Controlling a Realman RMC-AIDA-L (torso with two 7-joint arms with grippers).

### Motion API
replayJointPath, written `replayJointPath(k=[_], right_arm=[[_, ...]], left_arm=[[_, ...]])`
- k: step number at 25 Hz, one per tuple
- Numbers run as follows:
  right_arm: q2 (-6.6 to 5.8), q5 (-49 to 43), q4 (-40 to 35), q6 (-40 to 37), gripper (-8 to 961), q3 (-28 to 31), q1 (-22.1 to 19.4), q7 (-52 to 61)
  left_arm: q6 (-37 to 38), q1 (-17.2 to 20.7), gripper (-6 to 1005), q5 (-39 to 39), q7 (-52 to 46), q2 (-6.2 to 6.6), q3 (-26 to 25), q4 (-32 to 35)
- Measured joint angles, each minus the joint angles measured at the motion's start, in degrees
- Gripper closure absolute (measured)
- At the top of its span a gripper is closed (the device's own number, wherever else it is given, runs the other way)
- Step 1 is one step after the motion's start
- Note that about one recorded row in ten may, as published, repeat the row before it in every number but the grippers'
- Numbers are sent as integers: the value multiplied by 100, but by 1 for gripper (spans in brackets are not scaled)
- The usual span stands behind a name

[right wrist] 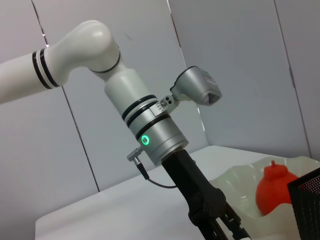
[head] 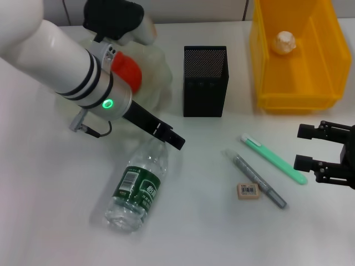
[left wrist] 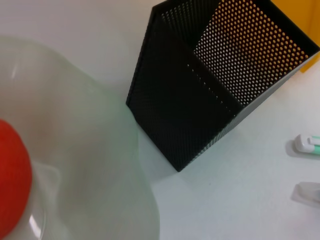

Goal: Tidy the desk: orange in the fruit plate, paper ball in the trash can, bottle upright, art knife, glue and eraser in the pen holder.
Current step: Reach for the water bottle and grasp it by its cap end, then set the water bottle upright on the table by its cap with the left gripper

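The orange (head: 126,69) lies in the fruit plate (head: 158,66) at the back left; both also show in the left wrist view, the orange (left wrist: 12,175) and the plate (left wrist: 90,150). The paper ball (head: 284,42) lies in the yellow trash can (head: 297,83). The bottle (head: 137,191) lies on its side at the front left. My left gripper (head: 172,137) is over its neck and hides the cap. The black pen holder (head: 205,80) stands mid-table. The green art knife (head: 273,159), grey glue (head: 255,178) and eraser (head: 247,190) lie to its front right. My right gripper (head: 319,148) is open and empty at the right edge.
The right wrist view shows the left arm (right wrist: 150,135) with its gripper (right wrist: 225,225), the orange (right wrist: 272,187) and a corner of the pen holder (right wrist: 307,200). A cable (head: 91,130) hangs from the left wrist.
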Motion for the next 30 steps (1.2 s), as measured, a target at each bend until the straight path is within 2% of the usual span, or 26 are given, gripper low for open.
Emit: replayJointPath(k=[10,16,19,24,26,27,30], right_arm=[[0,4,0,-3,215,7,-15,-11],[0,4,-1,-1,215,7,-52,-15],[0,4,0,0,215,7,-62,-16],[-4,4,-1,4,215,15,-66,-18],[-8,4,-1,10,215,21,-72,-18],[-8,4,-1,10,215,21,-72,-18],[-8,4,0,15,215,24,-74,-16]], left_arm=[[-464,-4,236,-14,-21,0,858,47],[-548,153,461,6,69,0,1152,248],[-578,328,487,13,246,0,1368,500],[-570,570,529,13,285,9,1440,942],[-463,824,546,-28,413,30,1380,1389],[-463,824,546,-28,413,30,1380,1389],[-256,1171,547,-174,752,39,1179,1845]])
